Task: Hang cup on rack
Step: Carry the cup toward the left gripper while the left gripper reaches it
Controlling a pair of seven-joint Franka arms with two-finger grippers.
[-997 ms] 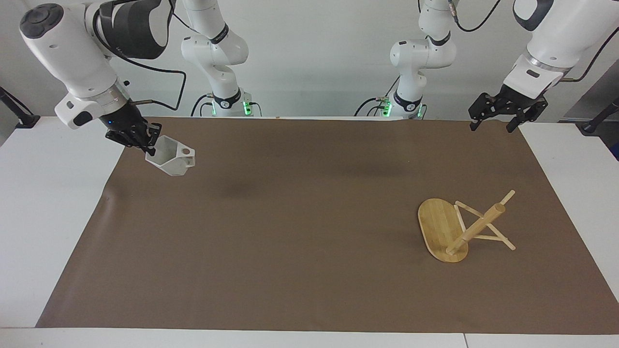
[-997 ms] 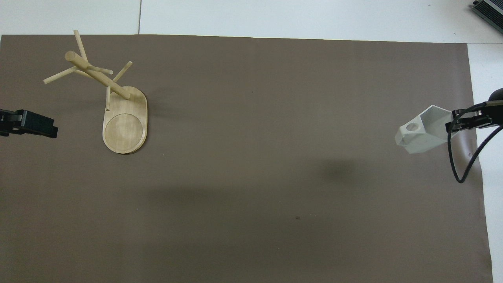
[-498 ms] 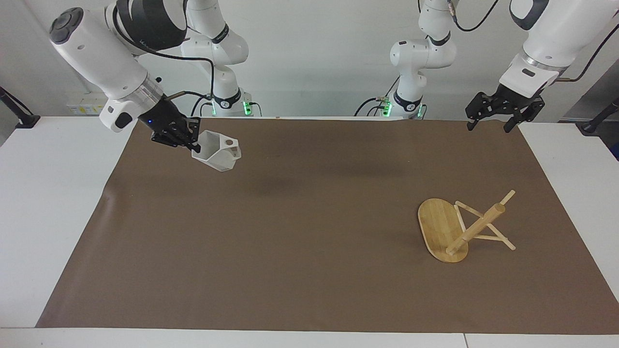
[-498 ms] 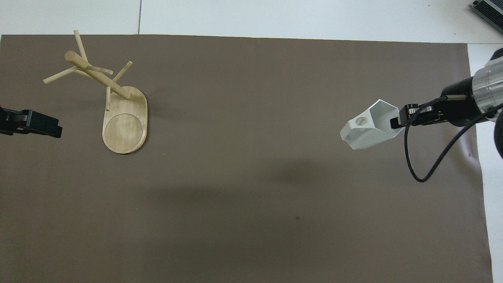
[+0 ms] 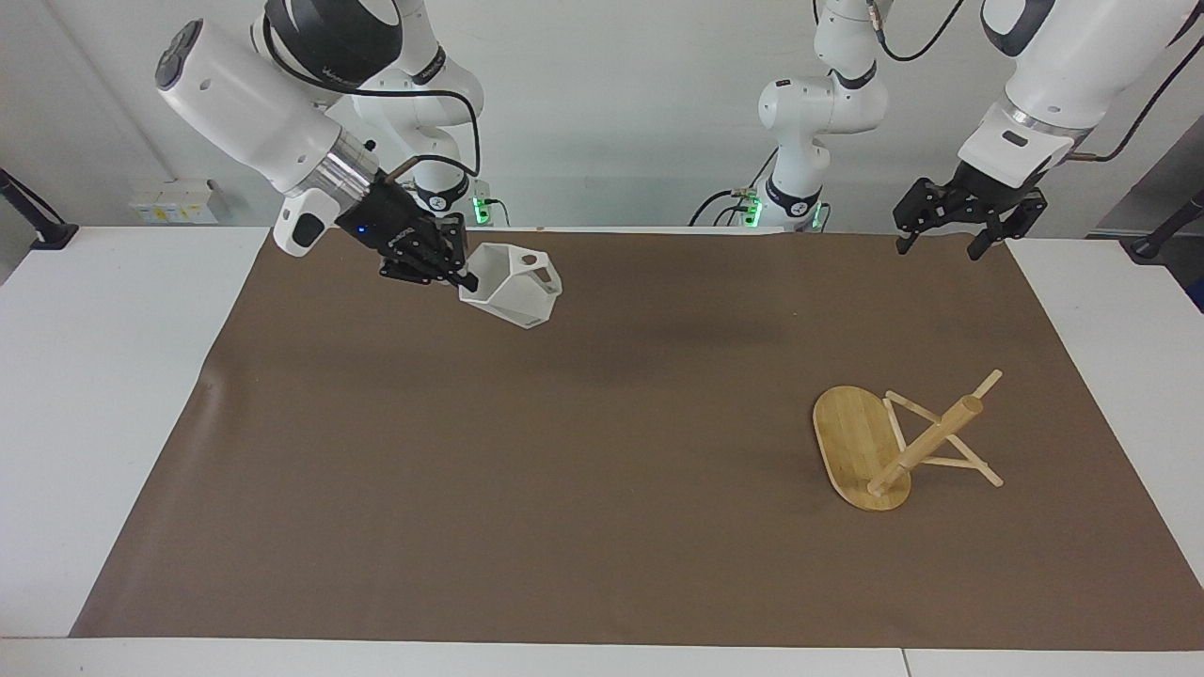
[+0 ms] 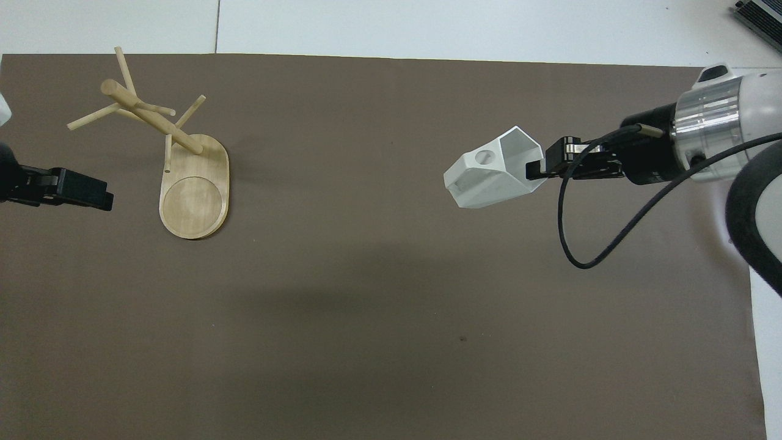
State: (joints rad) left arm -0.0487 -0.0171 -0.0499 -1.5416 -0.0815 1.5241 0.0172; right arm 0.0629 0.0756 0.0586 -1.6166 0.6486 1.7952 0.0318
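Observation:
My right gripper (image 5: 461, 277) is shut on the rim of the white faceted cup (image 5: 513, 296) and holds it in the air over the brown mat, tipped sideways, with the pierced handle pointing away from the gripper. The overhead view shows the cup (image 6: 492, 177) and the right gripper (image 6: 537, 171) over the mat's right-arm half. The bamboo rack (image 5: 926, 442) stands on its oval base (image 5: 851, 442) toward the left arm's end, with its pegs bare; it also shows in the overhead view (image 6: 149, 116). My left gripper (image 5: 941, 240) hangs open and empty over the mat's edge at its own end, nearer the robots than the rack.
A brown mat (image 5: 602, 489) covers most of the white table (image 5: 94, 395). A black cable (image 6: 586, 244) loops under the right wrist. Nothing else lies on the mat.
My right arm has carried the cup from its own end of the mat toward the middle, closer to the rack. My left gripper has shifted slightly inward. The rack has not moved.

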